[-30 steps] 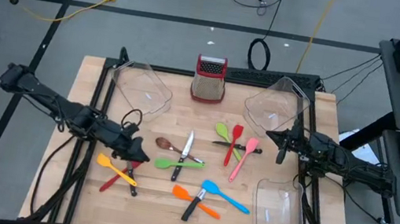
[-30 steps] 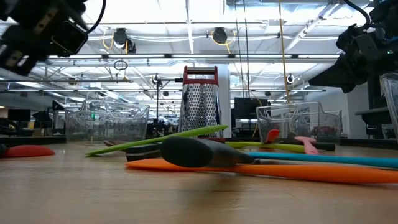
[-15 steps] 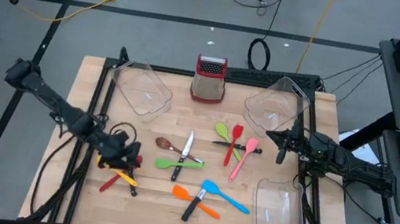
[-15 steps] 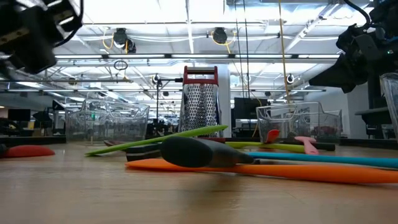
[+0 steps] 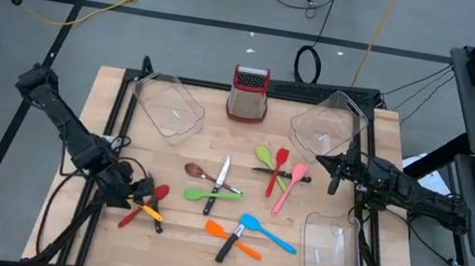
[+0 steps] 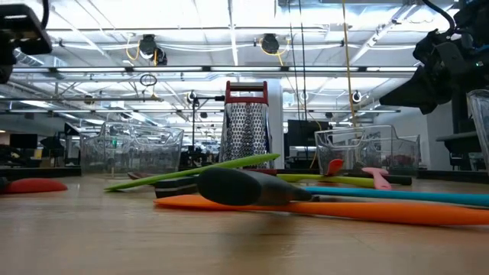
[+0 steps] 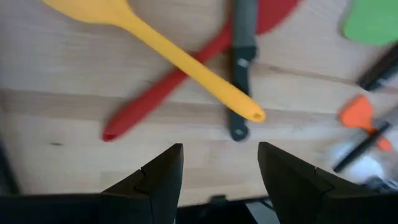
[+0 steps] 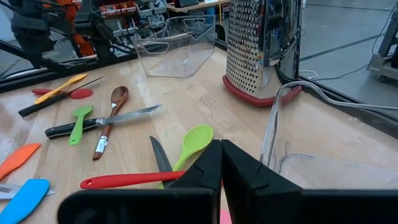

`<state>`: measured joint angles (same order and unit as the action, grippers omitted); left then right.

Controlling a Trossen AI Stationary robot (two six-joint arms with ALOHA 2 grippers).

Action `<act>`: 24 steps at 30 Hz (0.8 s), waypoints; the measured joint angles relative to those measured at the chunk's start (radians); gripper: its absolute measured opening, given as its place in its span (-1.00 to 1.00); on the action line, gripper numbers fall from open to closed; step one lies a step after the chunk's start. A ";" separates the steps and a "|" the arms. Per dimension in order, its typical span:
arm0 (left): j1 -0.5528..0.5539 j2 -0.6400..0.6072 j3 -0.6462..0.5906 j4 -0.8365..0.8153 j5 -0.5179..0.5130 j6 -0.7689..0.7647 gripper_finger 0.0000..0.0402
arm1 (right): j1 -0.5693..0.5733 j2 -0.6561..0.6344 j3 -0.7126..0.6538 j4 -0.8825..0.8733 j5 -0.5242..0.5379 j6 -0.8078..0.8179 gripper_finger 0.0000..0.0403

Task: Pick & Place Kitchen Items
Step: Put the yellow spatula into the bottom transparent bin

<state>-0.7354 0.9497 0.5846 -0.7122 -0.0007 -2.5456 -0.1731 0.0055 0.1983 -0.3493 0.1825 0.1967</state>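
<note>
Utensils are lying scattered across the middle of the table (image 5: pixel 173 246). Left gripper (image 5: pixel 126 194) is hovering over the left-hand cluster with its fingers (image 7: pixel 163 171) standing apart and holding nothing. Below it, the yellow spatula (image 7: pixel 155 43) is crossing over the red spoon (image 7: pixel 186 68), and a black-handled knife (image 7: pixel 242 62) is lying across the spoon; from the wrist view the yellow handle tip appears to be resting on the knife handle, though this is hard to confirm. Right gripper (image 8: pixel 221 163) is waiting at the right side of the table, between two clear bins, with its fingers pressed together and empty. Ahead of it are lying the green spoon (image 8: pixel 191 144), a red spatula (image 8: pixel 134 179) and a second knife (image 8: pixel 102 123). The grater (image 5: pixel 248 94) is standing at the far edge.
</note>
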 joint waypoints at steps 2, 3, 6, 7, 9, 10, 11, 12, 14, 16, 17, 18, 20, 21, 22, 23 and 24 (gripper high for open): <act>-0.009 0.000 0.000 -0.004 0.000 -0.004 0.05 | 0.000 0.000 0.000 0.000 0.000 0.000 -1.00; -0.010 0.000 0.000 -0.001 0.000 -0.004 0.05 | 0.000 0.000 0.000 0.000 0.000 0.000 -1.00; -0.011 0.000 0.000 -0.001 0.000 -0.004 0.05 | 0.000 0.000 0.000 0.000 0.000 0.000 -1.00; -0.011 0.000 0.000 -0.001 -0.001 0.001 0.05 | 0.000 0.000 0.000 0.000 0.000 0.000 -1.00; -0.011 0.000 0.000 -0.002 -0.001 0.010 0.05 | 0.000 0.000 0.000 0.000 0.000 0.000 -1.00; -0.011 0.000 0.000 -0.003 -0.001 0.013 0.05 | 0.000 0.000 0.000 0.000 0.000 0.000 -1.00; -0.011 0.000 0.000 -0.003 -0.001 0.020 0.05 | 0.000 0.000 0.000 0.000 0.000 0.000 -1.00; -0.011 0.000 0.000 -0.003 -0.001 0.027 0.05 | 0.000 0.000 0.000 0.000 0.000 0.000 -1.00; -0.011 0.000 0.000 -0.003 -0.001 0.030 0.05 | 0.000 0.000 0.000 0.000 0.000 0.000 -1.00; -0.011 0.000 0.000 -0.005 -0.001 0.030 0.05 | 0.000 0.000 0.000 0.000 0.000 0.000 -1.00; -0.011 0.000 0.000 -0.010 -0.001 0.030 0.05 | 0.000 0.000 0.000 0.000 0.000 0.000 -1.00; -0.011 0.000 0.000 -0.017 -0.001 0.029 0.05 | 0.000 0.000 0.000 0.000 0.000 0.000 -1.00; -0.011 0.000 0.000 -0.039 -0.001 0.028 0.05 | 0.000 0.000 0.000 0.000 0.000 0.000 -1.00; -0.011 0.000 0.000 -0.051 -0.001 0.020 0.05 | 0.000 0.000 0.000 0.000 0.000 0.000 -1.00; -0.011 0.000 0.000 -0.061 -0.001 0.006 0.05 | 0.000 0.000 0.000 0.000 0.000 0.000 -1.00; -0.011 0.000 0.000 -0.069 -0.001 -0.008 0.05 | 0.000 0.000 0.000 0.000 0.000 0.000 -1.00; -0.011 0.000 0.000 -0.078 -0.001 -0.021 0.05 | 0.000 0.000 0.000 0.000 0.000 0.000 -1.00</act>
<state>-0.7467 0.9493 0.5846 -0.7902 -0.0017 -2.5662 -0.1733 0.0055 0.1982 -0.3489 0.1825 0.1967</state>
